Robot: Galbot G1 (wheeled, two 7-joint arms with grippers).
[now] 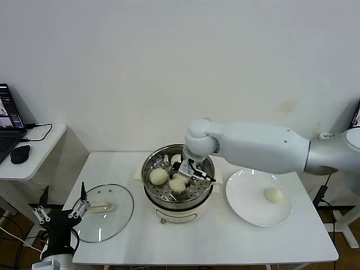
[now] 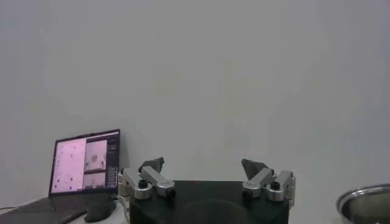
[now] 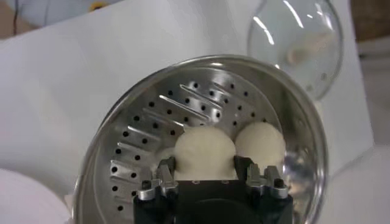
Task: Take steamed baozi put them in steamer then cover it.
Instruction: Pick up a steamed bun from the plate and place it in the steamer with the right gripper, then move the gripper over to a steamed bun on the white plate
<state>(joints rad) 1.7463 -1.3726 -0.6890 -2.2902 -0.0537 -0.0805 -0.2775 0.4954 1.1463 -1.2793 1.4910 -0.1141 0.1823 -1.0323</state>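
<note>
A: Glass cover [image 1: 103, 210] lies flat on the white table [image 1: 225, 242], just right of my left gripper's [image 1: 61, 206] fingertips. That gripper hangs off the table's left edge, fingers [image 2: 152, 165] spread wide, nothing between them. Laptop [image 2: 85, 161] and mouse [image 1: 20, 153] sit on the side desk beyond it.

B: And the steamer?

A: Steel steamer [image 1: 179, 179] stands mid-table, well right of the left fingers. My right gripper [image 1: 181, 175] is down inside it, fingers [image 3: 163, 172] fairly wide, clamped on one baozi [image 3: 205, 151].

B: Sure it's gripped?

A: Wrist view shows the bun squeezed between both pads, bulging above them. It sits low over the perforated floor; contact with the floor I can't tell.

B: Other buns?

A: Second baozi [image 3: 260, 141] rests in the basket just beside one finger of the right gripper, touching or nearly touching the held one. Head view shows another [image 1: 176, 159] at the far wall of the basket, behind the gripper.

B: Fourth?

A: Last baozi [image 1: 274, 195] lies alone on the white plate [image 1: 247, 208], right of the steamer, well apart from the right fingers.
</note>
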